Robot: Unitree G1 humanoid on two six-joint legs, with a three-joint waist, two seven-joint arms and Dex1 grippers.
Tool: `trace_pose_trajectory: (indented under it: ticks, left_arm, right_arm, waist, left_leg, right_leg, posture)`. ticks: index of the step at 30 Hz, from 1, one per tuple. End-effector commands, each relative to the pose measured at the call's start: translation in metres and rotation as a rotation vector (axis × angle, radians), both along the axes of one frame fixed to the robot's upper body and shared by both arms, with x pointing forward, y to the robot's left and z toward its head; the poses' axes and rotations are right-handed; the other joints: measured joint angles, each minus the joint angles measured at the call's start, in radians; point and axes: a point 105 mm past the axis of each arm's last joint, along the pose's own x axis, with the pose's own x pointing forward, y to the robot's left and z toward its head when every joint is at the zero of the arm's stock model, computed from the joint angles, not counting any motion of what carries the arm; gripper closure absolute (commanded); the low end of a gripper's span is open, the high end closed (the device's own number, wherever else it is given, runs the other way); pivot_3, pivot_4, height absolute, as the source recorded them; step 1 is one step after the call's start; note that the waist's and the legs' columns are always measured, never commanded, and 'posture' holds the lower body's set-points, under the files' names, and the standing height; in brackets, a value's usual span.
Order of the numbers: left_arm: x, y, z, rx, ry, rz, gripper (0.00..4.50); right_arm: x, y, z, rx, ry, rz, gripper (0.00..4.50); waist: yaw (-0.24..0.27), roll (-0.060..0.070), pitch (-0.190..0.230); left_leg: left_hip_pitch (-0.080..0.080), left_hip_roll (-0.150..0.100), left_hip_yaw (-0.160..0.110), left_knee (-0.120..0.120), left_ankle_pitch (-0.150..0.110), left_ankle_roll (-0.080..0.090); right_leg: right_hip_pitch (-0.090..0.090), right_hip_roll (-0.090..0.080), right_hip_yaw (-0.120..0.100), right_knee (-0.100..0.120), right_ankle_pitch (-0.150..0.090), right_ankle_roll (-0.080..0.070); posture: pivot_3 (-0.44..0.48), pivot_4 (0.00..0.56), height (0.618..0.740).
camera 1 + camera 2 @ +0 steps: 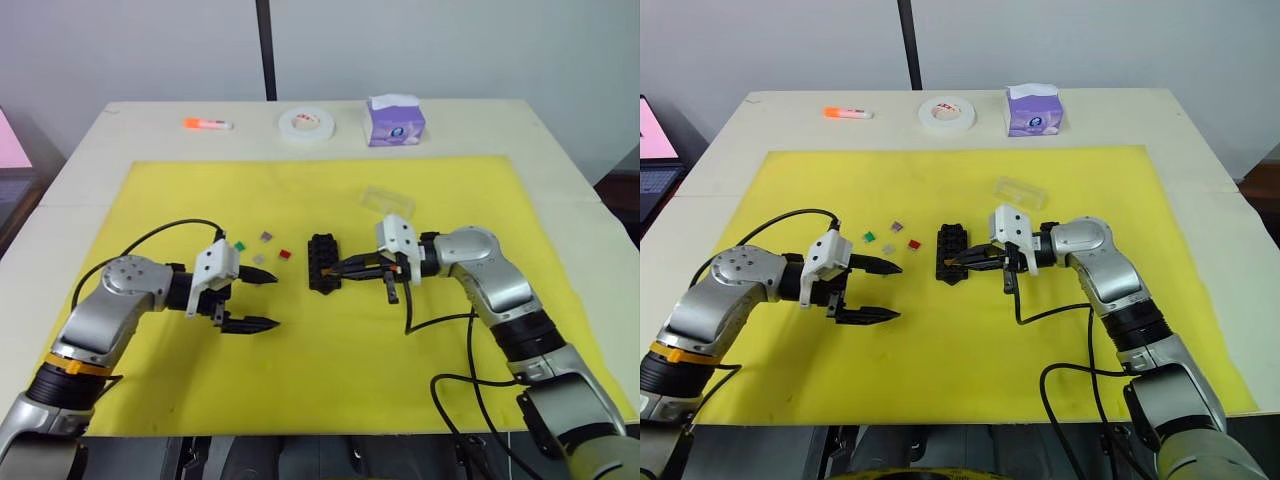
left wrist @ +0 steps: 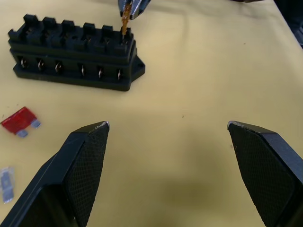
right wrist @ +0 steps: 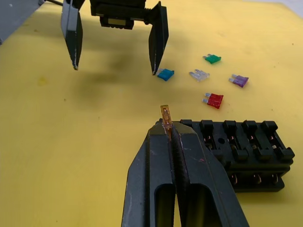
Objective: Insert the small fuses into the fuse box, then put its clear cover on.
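Pale and cream-coloured, the counter [image 1: 80, 160] carries a wide yellow mat [image 1: 330, 360], and along its far edge, well beyond both tools, lie an orange marker [image 1: 207, 124], a white tape roll [image 1: 306, 124] and a purple tissue box [image 1: 395, 121]. On the left, the left arm reaches in from the near corner with its forearm low over the mat and its wrist turned toward the middle; the left tool [image 1: 262, 298] has its two black fingers spread wide and grips nothing. Just past its fingertips the loose small fuses are scattered on the mat: a teal fuse [image 3: 165, 74] close by one fingertip, then a green fuse [image 1: 240, 244], a clear grey fuse [image 1: 259, 258], a purple fuse [image 1: 266, 236] and a red fuse [image 1: 285, 254], all lying flat and apart from one another. Nothing lies between these fuses and the open fingers. Further right, between the two tools, the black fuse box [image 1: 322, 262] sits on the mat with its slotted top facing up. The right arm comes in from the near right, elbow bent, forearm roughly level and pointing left; the right tool [image 3: 166, 126] is pinched tight on an orange fuse [image 3: 165, 115], which sticks out of the fingertips right at one end of the fuse box, over its end slots. Beyond the right tool, on the far side of its wrist, the clear cover [image 1: 388, 200] rests on the mat, apart from the box.
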Motion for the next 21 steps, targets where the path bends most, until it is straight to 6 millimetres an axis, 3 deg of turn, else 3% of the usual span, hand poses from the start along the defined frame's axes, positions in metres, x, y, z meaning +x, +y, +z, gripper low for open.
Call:
trace_pose_trajectory:
  ticks: [1,21]
  left_arm:
    - [0.001,0.0,0.008,-0.008,-0.04,-0.005,0.3]
    - [0.0,-0.017,0.024,-0.013,-0.055,-0.01,0.3]
  right_arm:
    - [0.0,0.003,0.006,0.022,-0.034,0.001,4.5]
    - [-0.004,0.001,-0.004,0.005,0.014,-0.004,4.5]
  waist:
    - [0.001,0.0,0.0]
    - [0.0,0.0,0.0]
  left_leg:
    - [0.0,0.0,0.0,0.0,0.0,0.0]
    - [0.001,0.0,0.0,0.001,0.0,0.0]
  right_leg:
    - [0.0,0.0,0.0,0.0,0.0,0.0]
    - [0.0,0.0,0.0,0.003,0.0,0.0]
  posture:
    - [0.0,0.15,0.74]
    - [0.0,0.15,0.74]
